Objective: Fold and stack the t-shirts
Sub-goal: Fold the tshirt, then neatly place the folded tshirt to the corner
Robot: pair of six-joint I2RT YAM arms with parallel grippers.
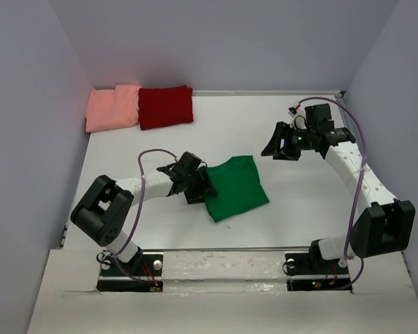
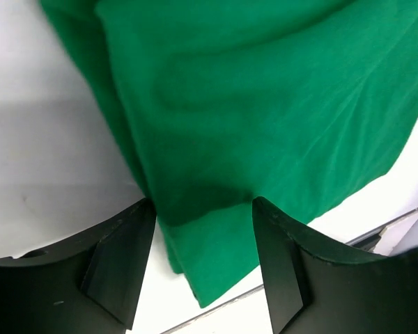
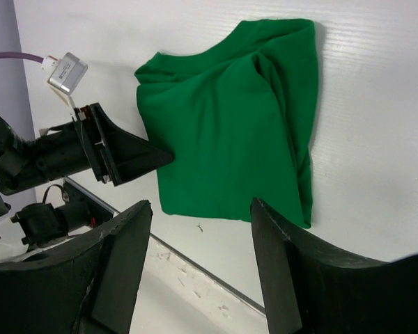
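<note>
The green t-shirt [image 1: 237,188] is matt cloth (softly creased), the table [image 1: 299,223] smooth, faintly grained.

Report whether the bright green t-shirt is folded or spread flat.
Folded. The bright green fabric t-shirt lies as a compact, roughly square bundle, with doubled layers along its edges and no sleeves sticking out.

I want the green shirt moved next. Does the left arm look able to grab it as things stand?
Likely yes: the left gripper sits at the edge of the green shirt, jaws open around the cloth, with nothing in the way.
</note>
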